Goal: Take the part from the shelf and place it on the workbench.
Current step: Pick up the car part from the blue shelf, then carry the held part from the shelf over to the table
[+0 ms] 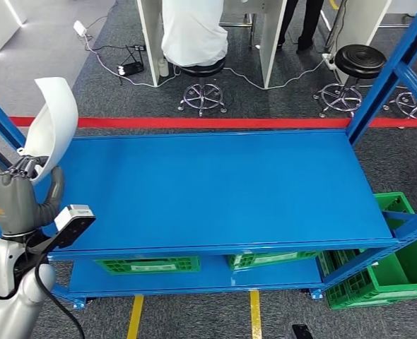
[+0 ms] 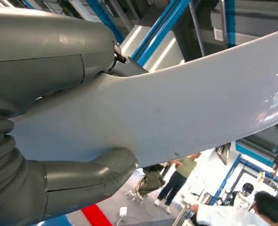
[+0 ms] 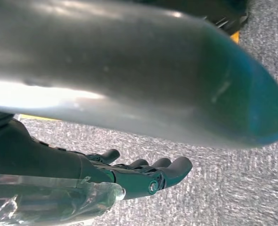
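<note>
Left hand: the left hand (image 1: 14,201) is up at the left end of the shelf (image 1: 222,191), its grey fingers and thumb clamped on the lower end of the part (image 1: 54,120).
Grip up close: in the left wrist view the thumb (image 2: 91,176) presses one face of the part (image 2: 187,108) and the hand's body lies against the other, so the hold looks firm to me.
Part: a white, curved, thin shell, standing up out of the hand and arching over near the shelf's left edge; it is clear of the blue surface, not resting on it.
Right hand: the right hand (image 3: 144,176) hangs low over grey floor with its dark fingers stretched out and apart, holding nothing.
Shelf: the top board is plain blue; green crates (image 1: 148,265) sit on the lower level, and another green crate (image 1: 403,272) stands on the floor off the right end.
Room: a person (image 1: 193,32) sits on a stool beyond the red floor line (image 1: 222,123).
Done: step 1, the pick, looks complete, since the part is off the shelf and in hand.
Left: step 2, carrying it to the workbench and setting it down; I cannot tell from here where that workbench stands.
</note>
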